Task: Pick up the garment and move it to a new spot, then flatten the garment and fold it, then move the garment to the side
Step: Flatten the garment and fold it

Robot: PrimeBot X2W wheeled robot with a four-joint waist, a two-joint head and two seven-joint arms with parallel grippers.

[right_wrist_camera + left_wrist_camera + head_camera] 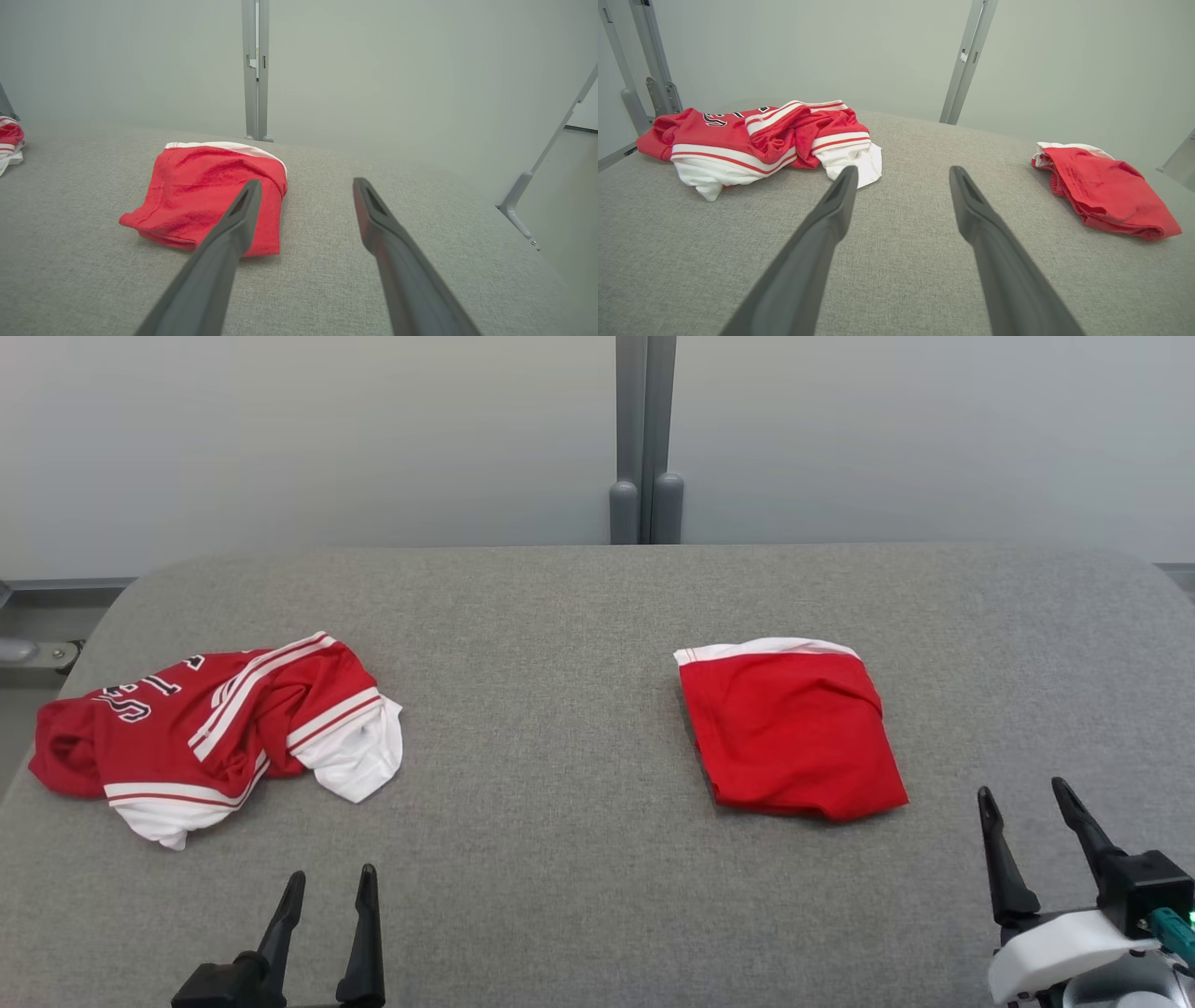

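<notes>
1. You have the garment (794, 733) lying folded on the right half of the grey surface (560, 616). It is a compact red packet with a white band along its far edge.
2. Your right jaws stand wide apart with nothing between them. Their fingers (999, 859) sit at the lower right of the head view, near the garment's near right corner but clear of the cloth.
3. From the right wrist, the garment (201, 196) lies ahead and to the left. One dark finger (224, 233) crosses in front of its right edge (an overlap in the picture, since the head view shows a gap).
4. Your left jaws are also spread, holding nothing. Their fingers (366, 933) rise from the bottom edge, left of centre, over bare fabric.
5. A jersey (205, 728) lies crumpled at the far left of the surface, well apart from the garment. It is red with white stripes, white hems and dark lettering.
6. From the left wrist, the jersey (738, 135) is ahead to the left, and one finger (831, 219) points toward its white sleeve. The garment (1106, 191) lies off to the right.
7. A grey post (644, 429) stands behind the far edge, roughly central.
</notes>
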